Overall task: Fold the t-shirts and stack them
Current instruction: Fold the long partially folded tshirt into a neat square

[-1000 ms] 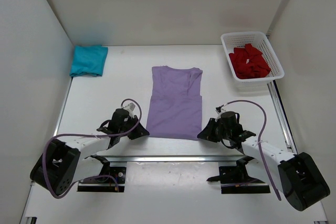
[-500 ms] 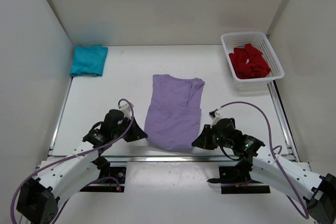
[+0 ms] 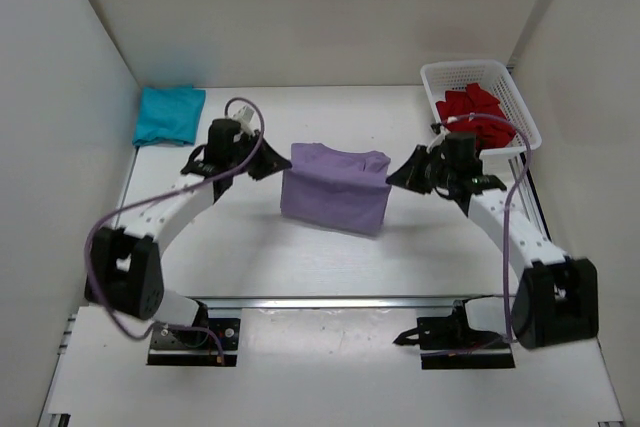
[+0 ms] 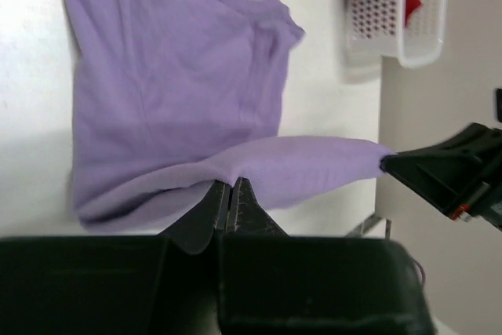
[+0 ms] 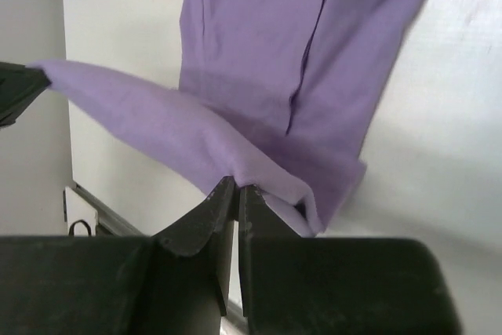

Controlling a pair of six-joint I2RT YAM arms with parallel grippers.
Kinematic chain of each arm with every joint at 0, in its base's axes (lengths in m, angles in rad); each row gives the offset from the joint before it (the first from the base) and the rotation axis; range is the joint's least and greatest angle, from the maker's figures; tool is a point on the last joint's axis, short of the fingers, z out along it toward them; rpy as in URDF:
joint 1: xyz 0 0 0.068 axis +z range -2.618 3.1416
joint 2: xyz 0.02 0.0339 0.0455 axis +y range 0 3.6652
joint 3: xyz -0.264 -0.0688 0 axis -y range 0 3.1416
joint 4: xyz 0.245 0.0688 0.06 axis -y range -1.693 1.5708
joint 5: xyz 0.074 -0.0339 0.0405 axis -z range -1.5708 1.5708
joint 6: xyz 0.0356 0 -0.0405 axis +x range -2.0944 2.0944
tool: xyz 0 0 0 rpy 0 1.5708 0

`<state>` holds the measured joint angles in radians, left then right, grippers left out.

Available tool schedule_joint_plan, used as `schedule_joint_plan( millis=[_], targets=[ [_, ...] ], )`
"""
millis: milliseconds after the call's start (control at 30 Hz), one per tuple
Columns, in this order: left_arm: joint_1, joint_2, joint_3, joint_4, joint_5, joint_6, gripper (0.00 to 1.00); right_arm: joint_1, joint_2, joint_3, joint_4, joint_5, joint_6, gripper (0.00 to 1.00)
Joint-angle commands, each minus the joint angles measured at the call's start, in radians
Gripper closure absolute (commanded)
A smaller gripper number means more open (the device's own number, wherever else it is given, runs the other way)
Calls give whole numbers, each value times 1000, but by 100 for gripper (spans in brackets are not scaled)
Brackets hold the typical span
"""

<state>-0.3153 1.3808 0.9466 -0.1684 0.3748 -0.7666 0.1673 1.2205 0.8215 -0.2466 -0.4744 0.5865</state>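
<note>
Mid-bench, we fold the purple shirt (image 3: 335, 192) in half. To land it well, we judge that both hem corners should travel level and taut toward the collar, then settle edge on edge before letting go. Our left gripper (image 4: 230, 194) and right gripper (image 5: 237, 190) each clench a raised hem corner, while the teal shirt (image 3: 168, 114) lies folded at the far left corner and the red shirt (image 3: 475, 115) fills the basket (image 3: 466, 64) at the far right.

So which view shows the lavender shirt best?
Top external: the whole lavender shirt shows, hem held by left gripper and right gripper. Each wrist view shows only part of the shirt.
</note>
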Motion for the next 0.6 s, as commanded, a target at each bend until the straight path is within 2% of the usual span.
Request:
schedule_joint_plan(
  millis=[0,167,233,300,367,400,433,467,500,567],
  targets=[
    [11,160,160,63,-52,0,100,-46,146,137,93,-89,-71,100],
    [31,453,415,9,-108,-11,100,-100,385,303,101,-98,-76,100],
    [48,518,461,3,-119,-31,100,-107,491,387,113,-87,-76,100],
    [70,576,484,48,-106,-63,95,-123,578,468,93,-87,-83,100],
    [90,610,498,87,-68,-92,73,-126,666,551,57,-79,-93,93],
    [97,618,507,96,-68,-95,62,-126,680,567,53,-75,-94,84],
    [107,624,512,115,-60,-99,56,-123,683,590,52,-58,-100,77],
    [111,618,512,124,-53,-105,44,-120,686,603,50,-52,-97,74],
    [120,603,511,142,-50,-112,39,-117,682,607,49,-43,-99,69],
    [125,562,485,183,-34,-117,40,-104,644,601,43,0,-115,61]
  ],
)
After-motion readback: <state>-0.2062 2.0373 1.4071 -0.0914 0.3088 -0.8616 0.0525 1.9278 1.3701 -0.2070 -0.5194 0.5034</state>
